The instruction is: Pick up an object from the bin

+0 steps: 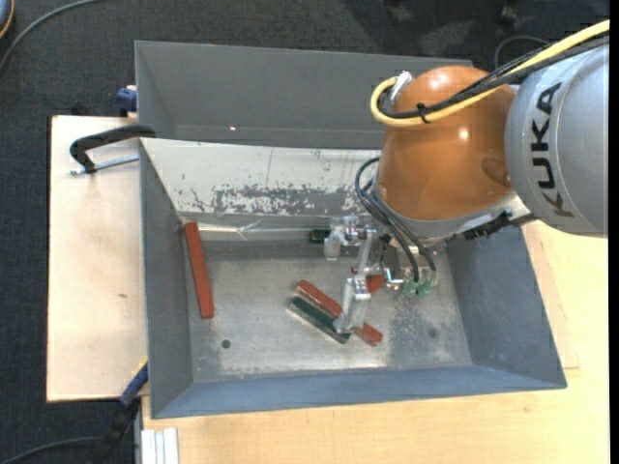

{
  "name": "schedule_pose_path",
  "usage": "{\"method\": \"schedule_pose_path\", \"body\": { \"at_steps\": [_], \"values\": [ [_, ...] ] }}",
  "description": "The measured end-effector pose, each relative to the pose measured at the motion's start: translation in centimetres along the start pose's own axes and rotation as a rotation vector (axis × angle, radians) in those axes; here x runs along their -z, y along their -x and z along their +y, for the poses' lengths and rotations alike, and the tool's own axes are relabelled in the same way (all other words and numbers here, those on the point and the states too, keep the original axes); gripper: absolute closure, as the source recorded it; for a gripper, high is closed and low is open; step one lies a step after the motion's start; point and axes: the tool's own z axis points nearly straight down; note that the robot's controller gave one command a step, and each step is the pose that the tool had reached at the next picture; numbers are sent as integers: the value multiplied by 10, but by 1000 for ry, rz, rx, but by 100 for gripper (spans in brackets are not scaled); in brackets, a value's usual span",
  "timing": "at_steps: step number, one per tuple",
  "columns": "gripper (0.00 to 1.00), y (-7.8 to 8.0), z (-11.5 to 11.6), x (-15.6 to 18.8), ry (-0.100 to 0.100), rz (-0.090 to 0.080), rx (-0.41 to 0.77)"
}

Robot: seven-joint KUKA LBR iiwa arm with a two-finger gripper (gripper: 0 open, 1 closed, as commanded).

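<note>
My gripper reaches down into the middle of the bin, under the orange wrist cover. Its tip is on a small pile of two flat sticks lying slantwise. One is a red stick whose far end shows again to the right of the gripper. The other is a dark green stick, lying just in front of the red one and parallel to it. The gripper's tip meets the green stick near its right end, and the contact itself is hidden.
A long red stick lies along the left wall, well away from the gripper. A small dark speck sits on the floor at the front left. The arm and its cables cover the bin's back right part.
</note>
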Motion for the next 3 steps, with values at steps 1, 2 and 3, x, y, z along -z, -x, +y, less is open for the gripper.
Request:
{"method": "schedule_pose_path", "body": {
  "at_steps": [1,2,3],
  "values": [
    [0,15,16,-176,4,-11,-302],
    [0,27,-31,-165,2,-14,-364],
    [100,27,-29,-164,4,-14,-361]
  ]
}}
